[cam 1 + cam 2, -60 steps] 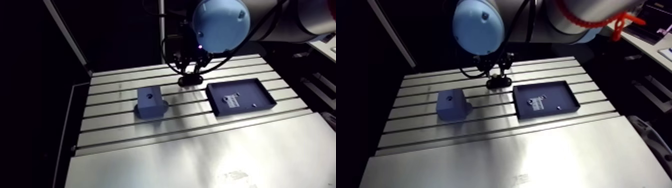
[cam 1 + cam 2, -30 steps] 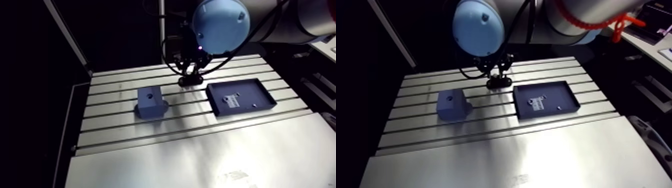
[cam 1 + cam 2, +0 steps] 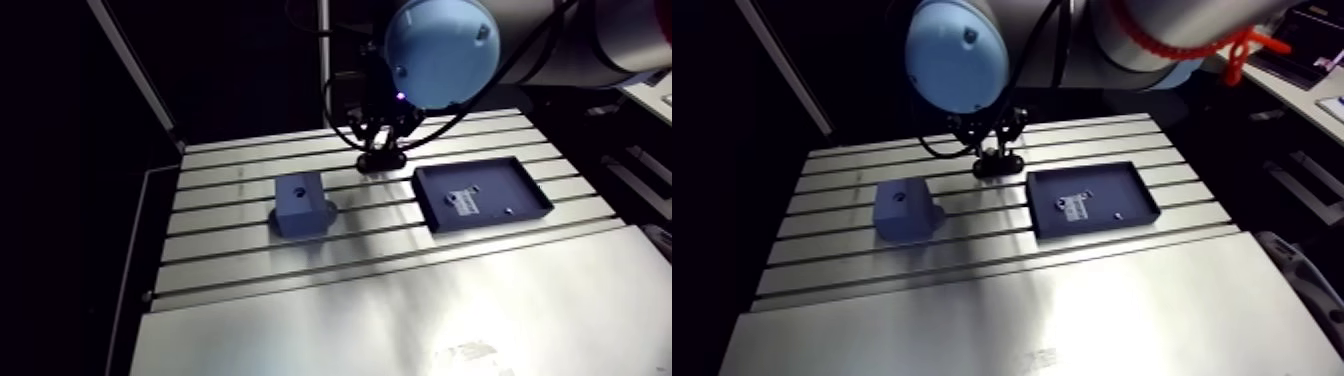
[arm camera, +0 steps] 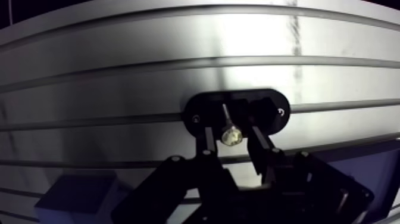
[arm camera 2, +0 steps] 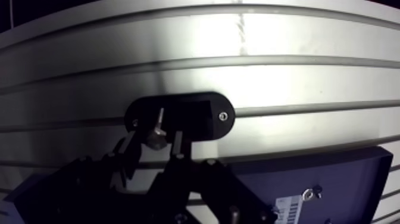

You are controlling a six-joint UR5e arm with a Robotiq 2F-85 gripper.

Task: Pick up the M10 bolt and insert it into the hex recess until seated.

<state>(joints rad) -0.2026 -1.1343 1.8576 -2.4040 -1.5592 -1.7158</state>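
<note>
The bolt (image 4: 231, 137) stands head-up in a black oval holder (image 4: 269, 113), its shank pointing down into the holder's dark slot. My gripper (image 4: 231, 131) hangs right over it, one finger on each side of the bolt head. A small gap shows between the head and each finger, so the gripper is open around the head. A blue block (image 3: 299, 203) with a recess in its top face (image 3: 299, 187) stands on the slotted table (image 3: 230, 175), left of the holder in the arm view.
A shallow dark tray (image 3: 490, 180) with a white label (image 3: 463, 200) and small parts lies right of the holder. Grooves run across the table, and a smooth plate (image 3: 400, 320) covers its near part.
</note>
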